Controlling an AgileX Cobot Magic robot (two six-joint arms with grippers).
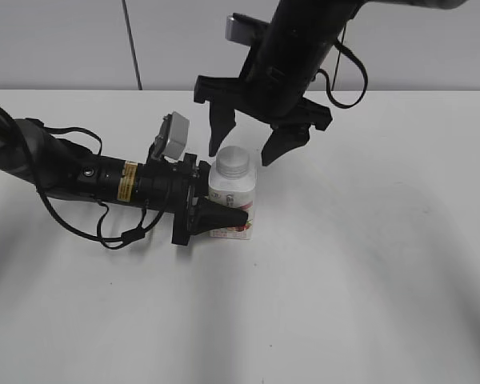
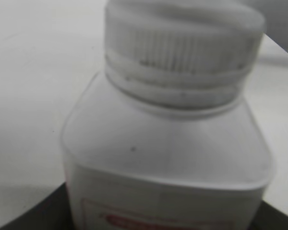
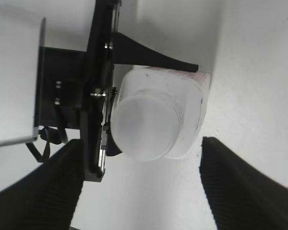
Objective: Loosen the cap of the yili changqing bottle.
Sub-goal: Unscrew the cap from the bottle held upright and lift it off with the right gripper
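Left gripper (image 1: 212, 210) clamped round the yili changqing bottle (image 1: 234, 210), upright on the white table (image 1: 368, 264) — right gripper (image 1: 250, 140) hovers above the cap (image 1: 233, 162), jaws wide apart.

Black left arm (image 1: 80, 180) with yellow label band, looping black cables, grey wrist camera box (image 1: 174, 134), ribbed finger pads (image 3: 245, 187)

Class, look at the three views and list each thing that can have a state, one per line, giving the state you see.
bottle: upright on the table, clasped at its body by the left pincer.
cap: on the neck, nothing touching it.
left pincer: shut on the bottle from the side.
right pincer: open, above the cap, fingers either side of it, apart from it.
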